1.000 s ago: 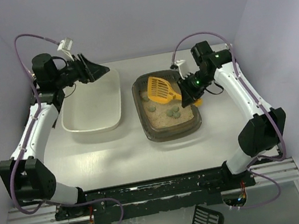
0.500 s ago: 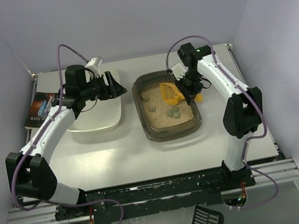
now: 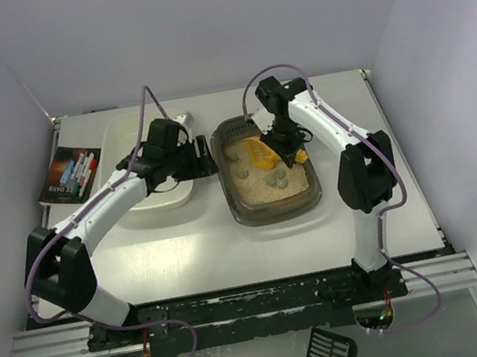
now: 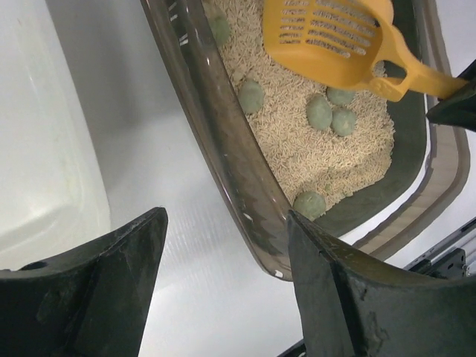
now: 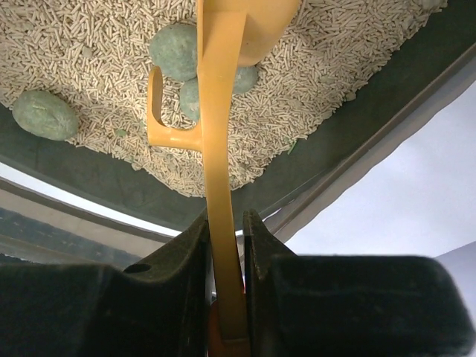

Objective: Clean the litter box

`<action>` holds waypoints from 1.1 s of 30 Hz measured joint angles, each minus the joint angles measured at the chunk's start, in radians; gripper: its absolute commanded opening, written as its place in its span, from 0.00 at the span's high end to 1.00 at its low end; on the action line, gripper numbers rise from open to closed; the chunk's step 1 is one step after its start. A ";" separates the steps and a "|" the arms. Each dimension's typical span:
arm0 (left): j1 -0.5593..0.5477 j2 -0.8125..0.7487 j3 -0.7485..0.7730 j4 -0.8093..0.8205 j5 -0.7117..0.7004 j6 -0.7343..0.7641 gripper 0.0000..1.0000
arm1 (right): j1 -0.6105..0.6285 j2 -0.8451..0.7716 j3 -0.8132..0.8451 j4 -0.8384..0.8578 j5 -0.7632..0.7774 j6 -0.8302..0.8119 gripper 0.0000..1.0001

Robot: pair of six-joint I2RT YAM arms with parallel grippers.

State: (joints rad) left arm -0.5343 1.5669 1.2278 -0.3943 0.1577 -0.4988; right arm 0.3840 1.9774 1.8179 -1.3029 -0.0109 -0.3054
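The litter box (image 3: 273, 215) is a dark brown tray with beige litter and several grey-green lumps (image 3: 270, 169). My right gripper (image 3: 288, 148) is over its far right part, shut on the handle of a yellow slotted scoop (image 3: 261, 149). The scoop's head lies low over the litter. In the right wrist view the handle (image 5: 216, 149) runs up from between the gripper (image 5: 224, 219) pads, past lumps (image 5: 175, 41). My left gripper (image 3: 208, 161) is open and empty beside the box's left wall (image 4: 223, 141), which shows between the gripper (image 4: 227, 214) fingers.
A white plastic tub (image 3: 155, 201) stands left of the litter box, partly under my left arm, and its side (image 4: 44, 134) shows in the left wrist view. A printed packet (image 3: 71, 174) lies at the table's left edge. A black scoop (image 3: 329, 352) lies below the front rail.
My left arm swung from the tub's far end to the litter box's left wall. My right arm carried the scoop left and lowered it onto the litter.
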 measured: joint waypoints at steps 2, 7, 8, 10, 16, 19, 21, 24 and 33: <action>-0.018 0.000 -0.012 0.002 -0.020 -0.026 0.27 | 0.002 0.003 0.002 0.002 -0.004 0.004 1.00; -0.025 0.023 -0.066 0.022 -0.050 -0.090 0.30 | 0.003 0.040 0.018 -0.001 -0.058 0.012 1.00; -0.025 0.037 -0.070 0.026 -0.054 -0.099 0.31 | 0.003 0.050 0.021 0.000 -0.071 0.013 1.00; -0.024 0.068 -0.072 0.037 -0.063 -0.113 0.31 | 0.003 0.067 0.020 -0.006 -0.102 0.014 1.00; -0.027 0.117 -0.072 0.075 -0.065 -0.145 0.33 | 0.003 0.075 0.020 -0.011 -0.190 0.018 1.00; -0.034 0.130 -0.072 0.092 -0.065 -0.156 0.34 | 0.002 0.078 0.010 -0.012 -0.219 0.018 1.00; -0.039 0.139 -0.072 0.099 -0.065 -0.160 0.34 | 0.002 0.078 -0.002 -0.013 -0.228 0.018 1.00; -0.047 0.155 -0.066 0.100 -0.065 -0.164 0.34 | 0.001 0.078 -0.025 -0.014 -0.233 0.018 1.00; -0.057 0.220 -0.030 0.128 -0.065 -0.164 0.35 | -0.037 0.078 -0.053 -0.023 -0.312 0.017 1.00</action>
State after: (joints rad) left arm -0.5911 1.7870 1.1980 -0.2665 0.0929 -0.6632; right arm 0.3473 2.0552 1.7653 -1.3262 -0.3225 -0.2882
